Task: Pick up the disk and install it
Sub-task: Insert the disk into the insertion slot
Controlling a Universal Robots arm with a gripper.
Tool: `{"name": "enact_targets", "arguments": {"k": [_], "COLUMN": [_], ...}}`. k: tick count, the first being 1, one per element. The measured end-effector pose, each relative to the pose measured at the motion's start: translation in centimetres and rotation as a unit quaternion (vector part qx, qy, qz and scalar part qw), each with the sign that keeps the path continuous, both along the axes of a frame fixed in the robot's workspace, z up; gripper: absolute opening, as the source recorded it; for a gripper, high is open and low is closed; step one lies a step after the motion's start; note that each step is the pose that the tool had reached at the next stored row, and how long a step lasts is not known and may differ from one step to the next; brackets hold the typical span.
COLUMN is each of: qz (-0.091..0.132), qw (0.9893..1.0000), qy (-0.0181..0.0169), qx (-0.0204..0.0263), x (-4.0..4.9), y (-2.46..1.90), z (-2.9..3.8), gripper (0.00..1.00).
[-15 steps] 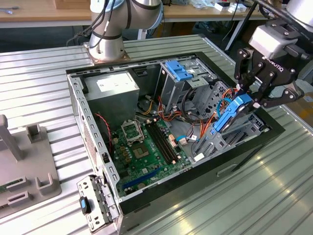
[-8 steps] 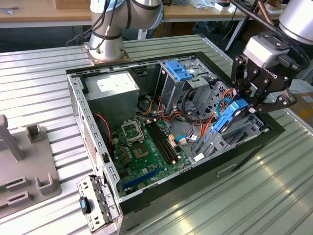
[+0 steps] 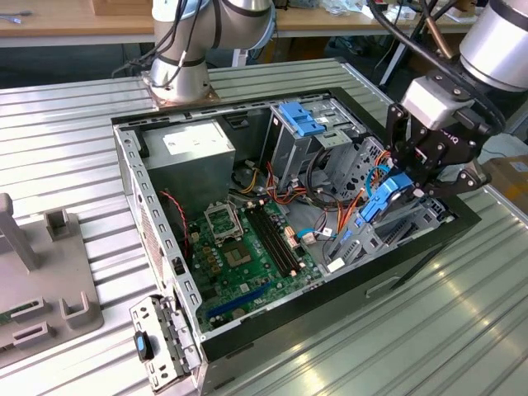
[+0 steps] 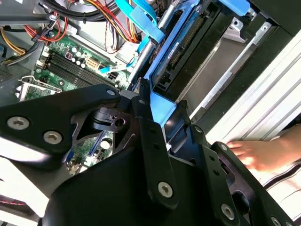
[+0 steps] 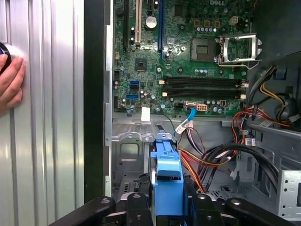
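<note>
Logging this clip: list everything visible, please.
disk: one, grey in blue carrier, at the case's edge
computer case: one, black, open on the table
motherboard: one, green, case floor
power supply: one, grey, in case
flap: one, blue, on drive cage
cables: several, orange, red, black, in case
fixture: one, grey, exterior view's left
table: one, ribbed metal
person's hand: one, on the table
arms: two, silver
end effector: one, black, shut on the disk

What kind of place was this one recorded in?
Probably a robotics lab or workshop: an open black desktop computer case lies on a ribbed aluminium table, wooden workbenches stand behind, and the arm's hand grips the blue-framed dark-grey disk.
</note>
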State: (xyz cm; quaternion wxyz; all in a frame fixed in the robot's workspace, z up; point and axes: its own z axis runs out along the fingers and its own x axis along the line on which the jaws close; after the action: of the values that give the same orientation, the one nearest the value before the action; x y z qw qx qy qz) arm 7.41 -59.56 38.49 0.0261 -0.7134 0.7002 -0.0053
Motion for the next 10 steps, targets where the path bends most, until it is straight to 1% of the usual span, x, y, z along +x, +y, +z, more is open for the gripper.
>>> {"name": "enact_targets", "arguments": {"k": [2,4,7,10], "qz": [0.000,0.000,0.000,0.000], "qw": [1.0000,1.0000,1.0000,1.0000], "qy": [0.0000,0.0000,0.0001,0.0002], "qx": [0.0001,0.0001,0.0001,0.0001], "x": [-0.01,-0.01,-0.02,-0.02], "y": [-0.01,-0.03,-0.07,-0.10], "z": [-0.56,-0.83,-1.53,-1.95], "gripper": [0.36,0.36,0.36,0.36]}}
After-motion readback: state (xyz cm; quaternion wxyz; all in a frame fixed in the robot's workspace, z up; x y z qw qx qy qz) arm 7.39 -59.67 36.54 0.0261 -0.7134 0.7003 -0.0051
